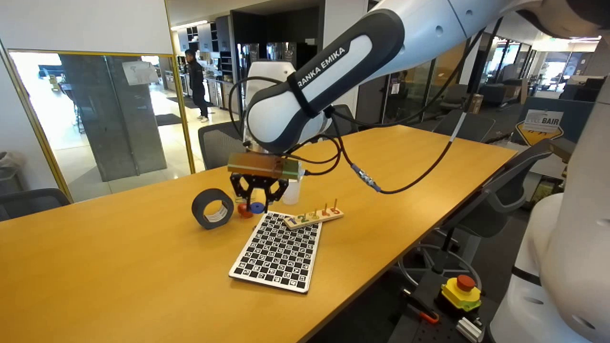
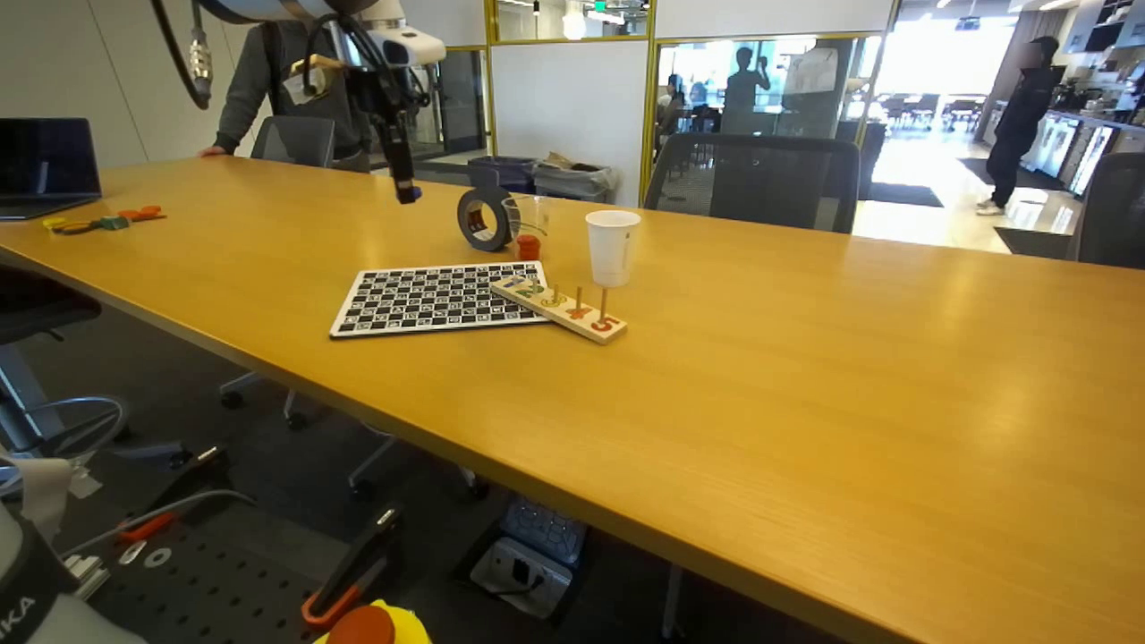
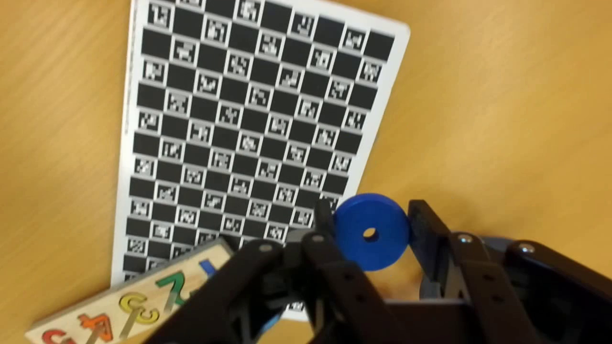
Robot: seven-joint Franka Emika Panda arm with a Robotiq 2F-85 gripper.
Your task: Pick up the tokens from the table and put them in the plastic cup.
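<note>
My gripper [image 3: 371,224] is shut on a blue token [image 3: 370,243], a round disc with a small centre hole gripped by its edges. In both exterior views the gripper [image 1: 258,210] [image 2: 407,183] holds it above the table [image 1: 157,247] [image 2: 805,358]. Red tokens [image 1: 244,211] [image 2: 528,248], seemingly stacked, stand on the table near the tape roll; their count is unclear. The white plastic cup [image 1: 291,194] [image 2: 612,249] stands upright, partly behind the gripper in an exterior view. The cup and red tokens do not show clearly in the wrist view.
A checkered board [image 1: 281,252] [image 2: 429,298] [image 3: 258,119] lies flat. A wooden numbered peg board [image 1: 314,218] [image 2: 572,315] [image 3: 143,306] rests partly on it. A black tape roll [image 1: 199,209] [image 2: 467,224] stands on edge. A clear see-through item [image 2: 534,215] is behind the red tokens.
</note>
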